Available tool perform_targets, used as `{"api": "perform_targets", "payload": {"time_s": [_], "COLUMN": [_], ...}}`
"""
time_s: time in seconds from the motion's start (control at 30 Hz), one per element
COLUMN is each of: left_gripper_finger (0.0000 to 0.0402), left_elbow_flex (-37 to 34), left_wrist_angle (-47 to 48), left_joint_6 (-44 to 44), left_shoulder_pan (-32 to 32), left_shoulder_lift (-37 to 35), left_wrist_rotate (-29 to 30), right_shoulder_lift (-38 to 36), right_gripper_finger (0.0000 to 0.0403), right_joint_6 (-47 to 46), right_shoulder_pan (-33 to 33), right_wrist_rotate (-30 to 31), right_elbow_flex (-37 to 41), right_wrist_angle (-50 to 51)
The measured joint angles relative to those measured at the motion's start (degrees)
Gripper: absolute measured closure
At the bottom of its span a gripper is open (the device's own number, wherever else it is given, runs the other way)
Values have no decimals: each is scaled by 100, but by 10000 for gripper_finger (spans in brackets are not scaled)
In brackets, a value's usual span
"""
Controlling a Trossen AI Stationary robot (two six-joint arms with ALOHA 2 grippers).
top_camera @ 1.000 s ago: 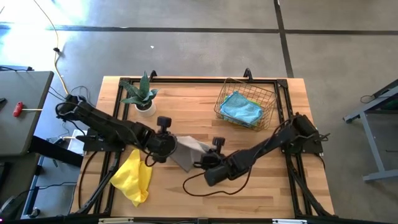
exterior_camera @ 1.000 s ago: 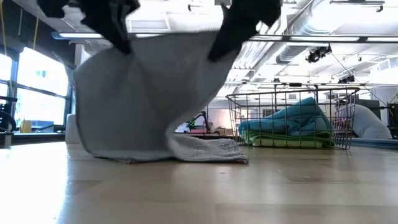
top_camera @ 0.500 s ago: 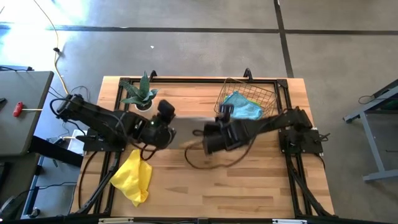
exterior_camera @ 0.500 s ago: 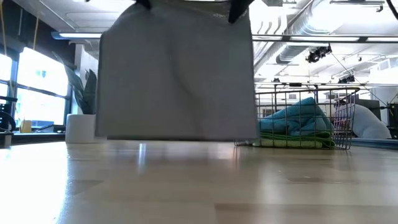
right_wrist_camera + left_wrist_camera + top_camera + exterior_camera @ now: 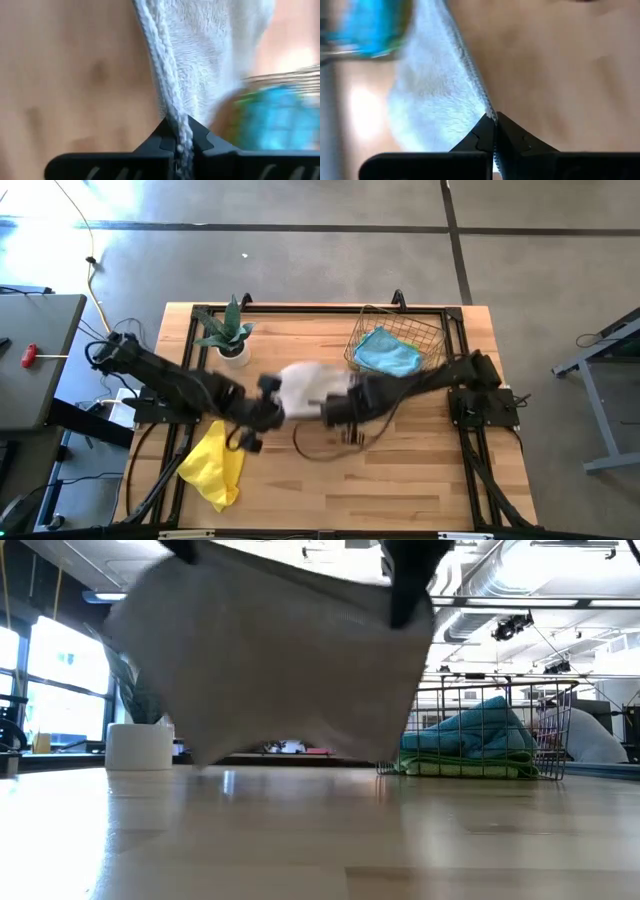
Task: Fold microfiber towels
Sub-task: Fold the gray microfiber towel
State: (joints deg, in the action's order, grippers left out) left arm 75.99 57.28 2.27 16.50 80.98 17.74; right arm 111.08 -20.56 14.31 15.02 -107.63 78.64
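Note:
A grey microfiber towel (image 5: 305, 380) hangs spread between my two grippers over the table's middle, and in the low view the grey towel (image 5: 270, 670) has its lower edge just above the wood. My left gripper (image 5: 268, 398) is shut on one upper corner and my right gripper (image 5: 335, 405) on the other. A yellow towel (image 5: 215, 465) lies crumpled near the table's front left. A light blue towel (image 5: 388, 352) lies on a green one (image 5: 470, 766) in the wire basket (image 5: 432, 340). My left gripper pinches the grey towel's hemmed edge (image 5: 487, 111) between its two fingers, coming from above and slanting down. The cloth hangs below the fingers, clear of the table. My right gripper pinches the towel's bunched hem (image 5: 175, 120) between its two fingers, pointing steeply down. The cloth falls away below it and stretches across to the other gripper.
A potted plant (image 5: 228, 330) in a white pot stands at the far left. The wire basket stands at the far right, close behind my right arm. A dark cable (image 5: 320, 448) loops on the wood below the grippers. Bare wood lies along the near side.
Both grippers have risen, and the right one has moved toward the table's far edge and tipped more steeply down. The grey towel, whose lower part lay bunched on the table, is now lifted clear and spread out between the grippers, swinging with its lower edge tilted.

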Motion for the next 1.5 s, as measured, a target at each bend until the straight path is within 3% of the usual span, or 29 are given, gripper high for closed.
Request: {"api": "perform_targets", "payload": {"time_s": [0.13,0.23,0.37,0.47,0.87,1.2,1.4,1.5], "left_gripper_finger": [401,401,401,401,401,401,401,401], "left_elbow_flex": [-932,-1544,-1985,-2009,-2009,-2009,-2009,-2007], "left_wrist_angle": [-1424,-2479,-3561,-3819,-3032,-2649,-2725,-2693], "left_joint_6": [-638,-1052,-1375,-1475,-43,1266,1635,1641], "left_shoulder_pan": [647,1087,1565,1749,1294,1006,974,965], "left_shoulder_lift": [-7,45,207,461,1053,1424,1428,1428], "left_wrist_rotate": [-724,-887,-986,-1231,-1224,-1225,-1856,-1846], "right_shoulder_lift": [-4,-6,-8,-3,-6,-1,-1,0], "right_gripper_finger": [403,403,403,403,403,403,403,403], "right_joint_6": [-373,-555,-789,-768,-396,-388,-341,-245], "right_shoulder_pan": [594,1053,1505,1672,1176,930,827,741], "right_wrist_rotate": [-578,-905,-990,-994,-948,-1648,-1786,-1943], "right_elbow_flex": [1014,1610,2141,2350,2534,3290,3534,3584], "right_wrist_angle": [-1221,-2375,-3829,-4392,-4086,-5178,-5653,-5704]}}
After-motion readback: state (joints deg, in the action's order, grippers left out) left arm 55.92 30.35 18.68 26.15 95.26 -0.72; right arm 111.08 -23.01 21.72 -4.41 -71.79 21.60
